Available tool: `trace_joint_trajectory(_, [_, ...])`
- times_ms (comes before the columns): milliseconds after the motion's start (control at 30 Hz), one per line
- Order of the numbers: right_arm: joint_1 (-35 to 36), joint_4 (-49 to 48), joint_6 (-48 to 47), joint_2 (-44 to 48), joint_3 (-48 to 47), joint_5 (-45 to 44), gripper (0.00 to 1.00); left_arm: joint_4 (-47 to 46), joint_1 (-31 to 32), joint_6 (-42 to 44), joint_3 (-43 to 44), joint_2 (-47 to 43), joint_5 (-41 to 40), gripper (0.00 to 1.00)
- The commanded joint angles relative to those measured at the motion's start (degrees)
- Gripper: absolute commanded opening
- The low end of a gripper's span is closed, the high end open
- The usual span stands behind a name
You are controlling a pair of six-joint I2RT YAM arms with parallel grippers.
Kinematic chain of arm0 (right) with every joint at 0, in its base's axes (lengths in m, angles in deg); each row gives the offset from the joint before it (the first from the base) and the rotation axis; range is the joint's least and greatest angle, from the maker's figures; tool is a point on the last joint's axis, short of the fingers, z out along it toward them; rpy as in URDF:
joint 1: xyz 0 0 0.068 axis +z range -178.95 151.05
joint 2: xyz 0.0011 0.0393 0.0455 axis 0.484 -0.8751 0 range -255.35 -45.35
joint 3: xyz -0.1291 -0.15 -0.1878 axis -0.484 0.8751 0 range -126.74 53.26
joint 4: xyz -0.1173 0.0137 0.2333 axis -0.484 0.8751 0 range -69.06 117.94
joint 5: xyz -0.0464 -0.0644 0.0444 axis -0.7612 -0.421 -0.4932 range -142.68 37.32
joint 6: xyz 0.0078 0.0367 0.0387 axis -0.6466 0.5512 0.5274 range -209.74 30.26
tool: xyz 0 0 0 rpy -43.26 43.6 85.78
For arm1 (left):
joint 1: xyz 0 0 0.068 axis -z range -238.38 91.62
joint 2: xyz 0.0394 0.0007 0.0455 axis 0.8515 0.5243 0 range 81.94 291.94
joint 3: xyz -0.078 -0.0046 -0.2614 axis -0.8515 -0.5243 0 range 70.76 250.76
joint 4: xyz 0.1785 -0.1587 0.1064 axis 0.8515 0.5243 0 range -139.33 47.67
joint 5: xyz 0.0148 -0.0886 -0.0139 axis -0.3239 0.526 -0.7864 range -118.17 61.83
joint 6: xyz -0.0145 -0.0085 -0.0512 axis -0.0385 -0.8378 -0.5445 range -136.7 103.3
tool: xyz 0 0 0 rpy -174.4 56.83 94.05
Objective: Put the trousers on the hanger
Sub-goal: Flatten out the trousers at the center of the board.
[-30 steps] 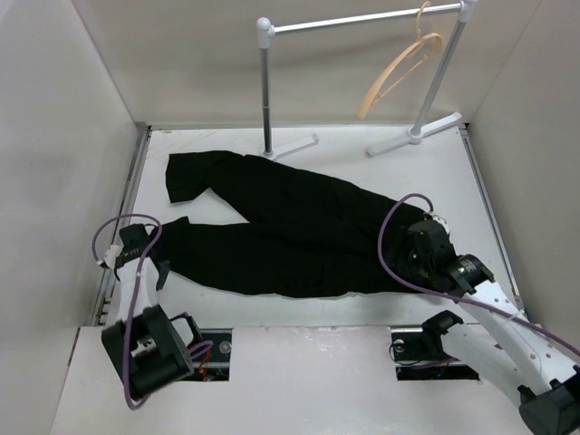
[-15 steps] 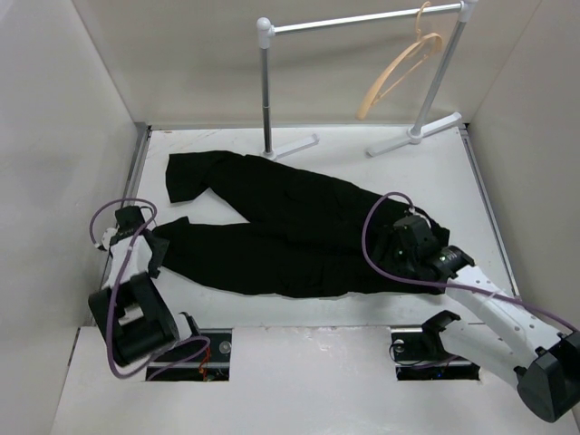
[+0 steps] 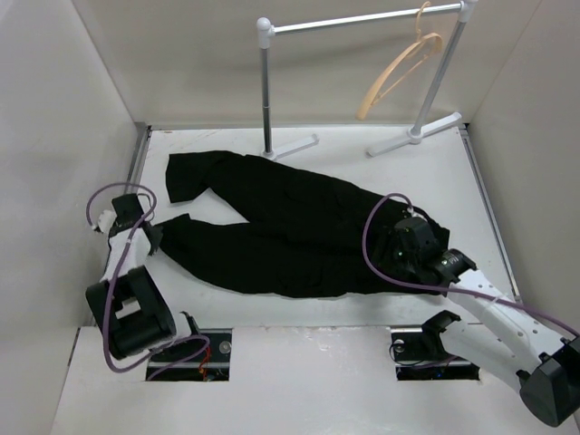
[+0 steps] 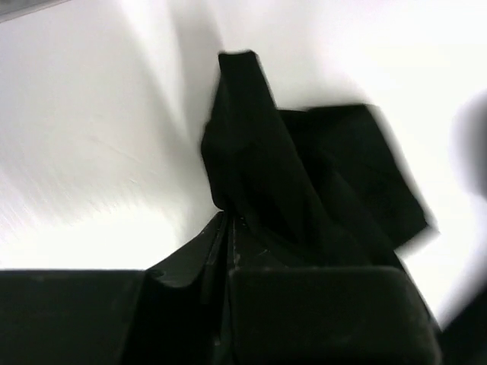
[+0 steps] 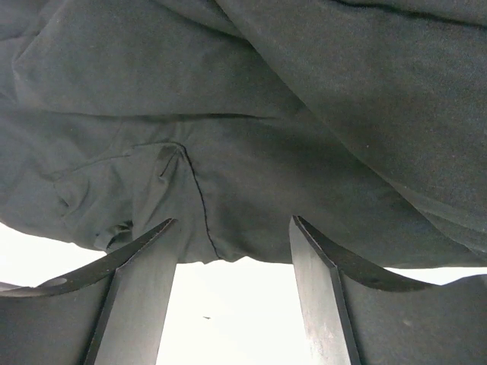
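Jaws of your left gripper (image 4: 228, 225) are pressed together on the trousers (image 3: 290, 227), and black cloth rises straight out of the pinch in the left wrist view. You've got the cuff end of the near leg, at the left side of the table (image 3: 381, 172). Your right gripper (image 5: 232, 220) stands with its fingers (image 5: 137, 293) apart at the waist end; the cloth's edge lies just across the fingertips, nothing pinched. Between your two grippers the trousers lie spread on the table, both legs running left. Beyond them, the hanger (image 3: 399, 68) hangs tilted from the garment rail (image 3: 353, 18) at the back right, well apart from the cloth.
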State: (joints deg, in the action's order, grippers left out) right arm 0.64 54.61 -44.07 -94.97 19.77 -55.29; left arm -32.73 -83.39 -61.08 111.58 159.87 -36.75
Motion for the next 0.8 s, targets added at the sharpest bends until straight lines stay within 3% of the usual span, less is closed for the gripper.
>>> trace_joint_trajectory(0, [-0.6, -3.9, -0.2, 0.8, 0.3, 0.5, 0.65, 1.7, 4.2, 0.3, 8.8, -10.2, -0.3, 0.0])
trace_joint_trajectory(133, [-0.3, -5.8, 0.3, 0.2, 0.7, 0.5, 0.65, 8.9, 11.8, 0.0, 15.9, -18.0, -4.9, 0.0])
trace_joint_trajectory(300, [-0.1, -6.6, 0.2, -1.8, 0.5, 0.5, 0.67, 14.5, 17.3, 0.9, 16.3, -23.7, -8.1, 0.01])
trace_joint_trajectory(433, [1.2, -6.7, 0.1, -2.8, 0.2, 0.9, 0.69, 20.7, 13.3, 1.8, 7.6, -31.1, -15.1, 0.02])
trace_joint_trajectory(567, [1.6, -6.0, -0.1, -2.3, 1.0, 0.9, 0.72, 23.1, 4.7, 1.7, 0.2, -35.7, -14.1, 0.05])
trace_joint_trajectory(633, [1.7, -5.5, -0.1, -1.7, 1.4, 0.9, 0.74, 23.9, 2.3, 1.4, -2.9, -35.0, -13.7, 0.13])
trace_joint_trajectory(767, [1.6, -3.4, 0.0, -0.3, 1.1, 0.0, 0.79, 26.6, 0.9, -1.1, -3.8, -35.5, -17.6, 0.49])
